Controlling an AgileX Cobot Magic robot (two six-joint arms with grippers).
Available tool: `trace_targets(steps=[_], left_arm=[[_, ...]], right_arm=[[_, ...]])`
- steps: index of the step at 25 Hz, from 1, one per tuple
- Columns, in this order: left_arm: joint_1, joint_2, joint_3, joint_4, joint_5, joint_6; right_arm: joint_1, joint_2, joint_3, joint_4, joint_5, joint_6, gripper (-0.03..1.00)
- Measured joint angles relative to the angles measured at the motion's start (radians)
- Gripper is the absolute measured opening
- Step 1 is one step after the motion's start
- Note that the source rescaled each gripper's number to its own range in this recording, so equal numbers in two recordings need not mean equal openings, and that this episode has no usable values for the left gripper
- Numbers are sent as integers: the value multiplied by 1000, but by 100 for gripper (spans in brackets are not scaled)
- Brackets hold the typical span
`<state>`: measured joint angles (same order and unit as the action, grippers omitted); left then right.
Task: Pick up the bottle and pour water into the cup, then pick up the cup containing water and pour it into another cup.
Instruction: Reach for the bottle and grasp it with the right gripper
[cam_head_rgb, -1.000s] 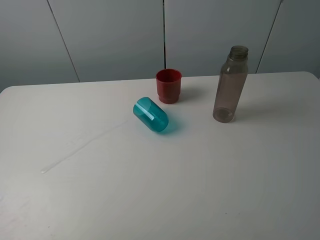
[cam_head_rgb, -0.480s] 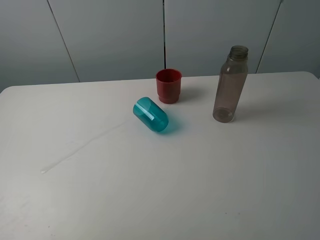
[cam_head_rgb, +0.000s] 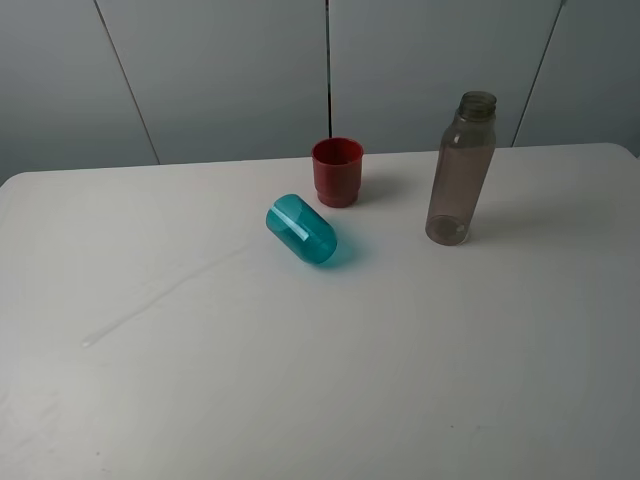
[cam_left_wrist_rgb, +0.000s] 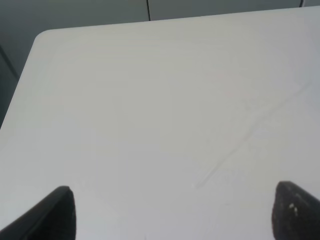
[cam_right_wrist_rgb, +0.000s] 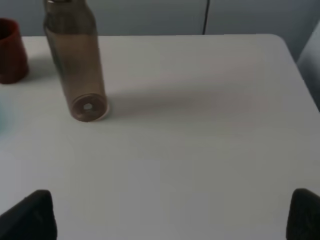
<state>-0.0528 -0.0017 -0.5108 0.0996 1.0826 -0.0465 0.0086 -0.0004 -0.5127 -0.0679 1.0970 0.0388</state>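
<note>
The smoky grey-brown bottle (cam_head_rgb: 461, 170) stands upright at the back right of the white table (cam_head_rgb: 320, 400). The teal cup (cam_head_rgb: 302, 229) lies on its side near the middle, its mouth toward the back left. Just behind it, another cup (cam_head_rgb: 337, 172), opaque red, stands upright. Neither gripper shows in the exterior high view. In the right wrist view my right gripper (cam_right_wrist_rgb: 170, 216) is open and empty, well short of the bottle (cam_right_wrist_rgb: 75, 60), with the red cup (cam_right_wrist_rgb: 9, 51) at the frame's edge. My left gripper (cam_left_wrist_rgb: 185, 215) is open over bare table, with none of the task's things in its view.
A faint pale streak (cam_head_rgb: 160, 295) runs across the left half of the table and also shows in the left wrist view as a thin line (cam_left_wrist_rgb: 250, 132). Grey wall panels (cam_head_rgb: 220, 70) stand behind the table's far edge. The rounded table corner (cam_left_wrist_rgb: 42, 37) lies ahead of the left gripper.
</note>
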Motion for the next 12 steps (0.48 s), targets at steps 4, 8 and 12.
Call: trace_targets(steps=[4, 8, 12], left_arm=[[0, 0, 0, 0, 0, 0], [0, 0, 0, 0, 0, 0], [0, 0, 0, 0, 0, 0]], right_arm=[[-34, 0, 0, 0, 0, 0, 99], [-34, 0, 0, 0, 0, 0, 99], [-34, 0, 0, 0, 0, 0, 99]])
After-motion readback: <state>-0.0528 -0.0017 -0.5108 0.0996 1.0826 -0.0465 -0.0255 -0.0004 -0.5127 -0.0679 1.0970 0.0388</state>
